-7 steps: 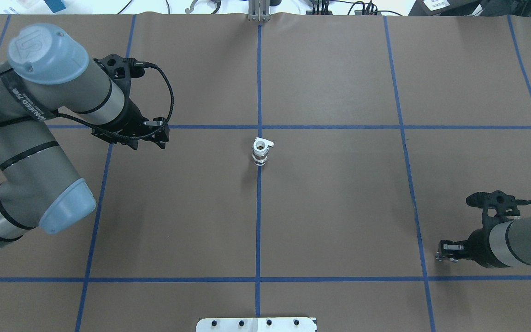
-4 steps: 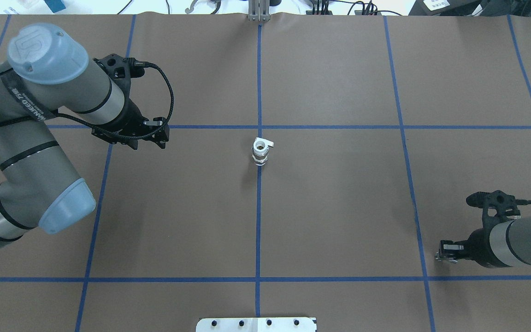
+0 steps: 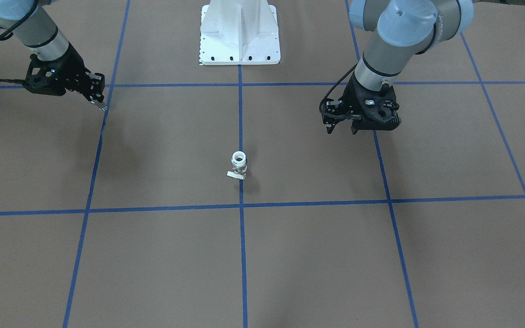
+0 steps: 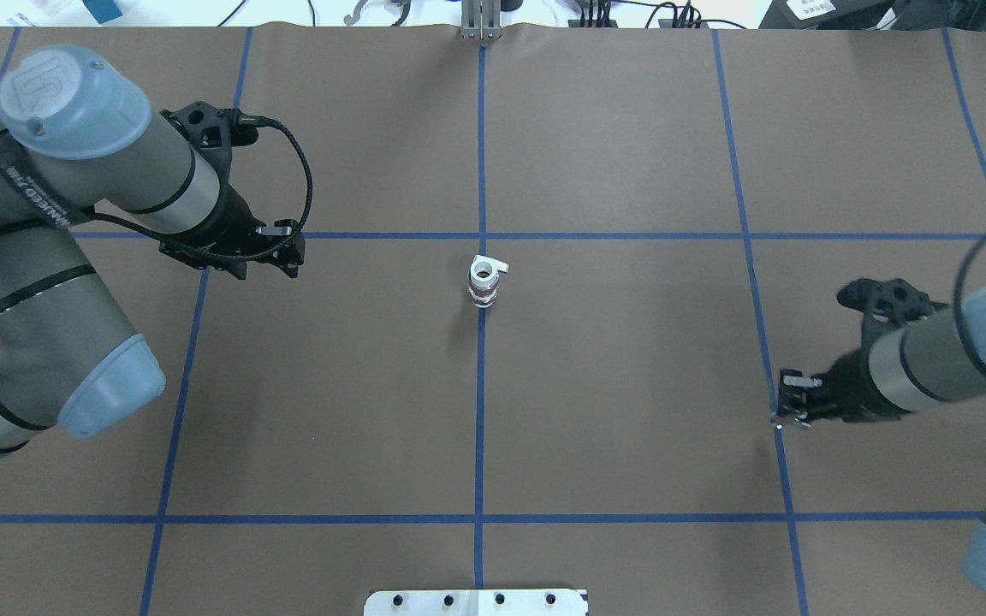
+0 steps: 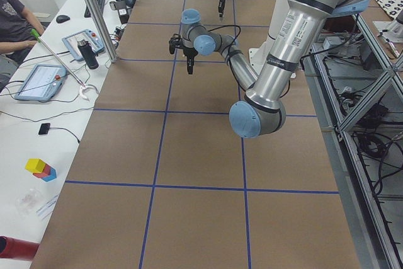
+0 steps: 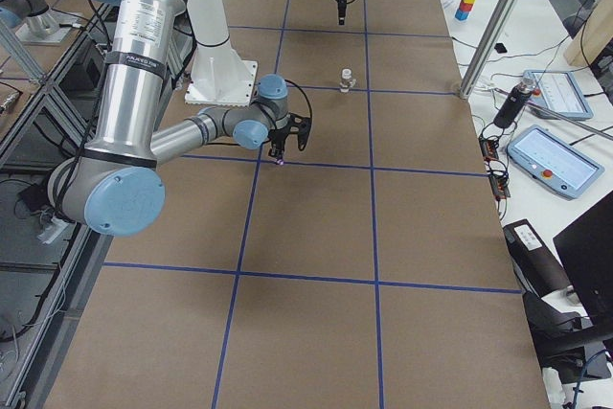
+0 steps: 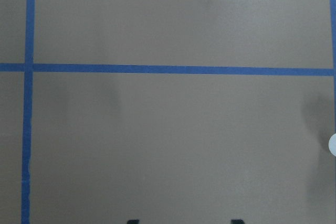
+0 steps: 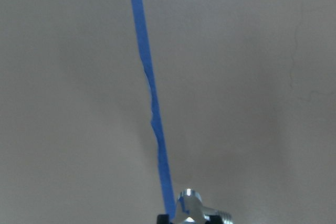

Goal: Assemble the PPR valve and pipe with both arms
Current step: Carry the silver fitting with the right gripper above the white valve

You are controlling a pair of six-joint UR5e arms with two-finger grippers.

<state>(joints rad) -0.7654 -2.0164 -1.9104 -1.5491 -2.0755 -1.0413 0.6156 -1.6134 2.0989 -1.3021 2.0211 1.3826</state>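
Observation:
The PPR valve (image 4: 484, 282), white with a brass middle, stands upright alone at the table's centre on a blue tape line; it also shows in the front view (image 3: 239, 165) and the right view (image 6: 347, 79). My right gripper (image 4: 788, 404) is shut on the pipe (image 8: 191, 208), a small chrome stub, held low over a tape line far to the valve's right (image 3: 100, 104). My left gripper (image 4: 288, 254) is open and empty, hovering to the valve's left (image 3: 341, 129). Its wrist view catches only a white sliver of the valve (image 7: 333, 144) at the right edge.
Brown paper with a blue tape grid (image 4: 480, 428) covers the table. The white robot base plate (image 3: 239, 41) sits at the robot's edge. Tablets and a bottle (image 6: 546, 150) lie on side desks beyond the table.
My right arm has moved forward and inward toward the centre with the pipe in its gripper. My left arm has barely moved. The valve has not moved.

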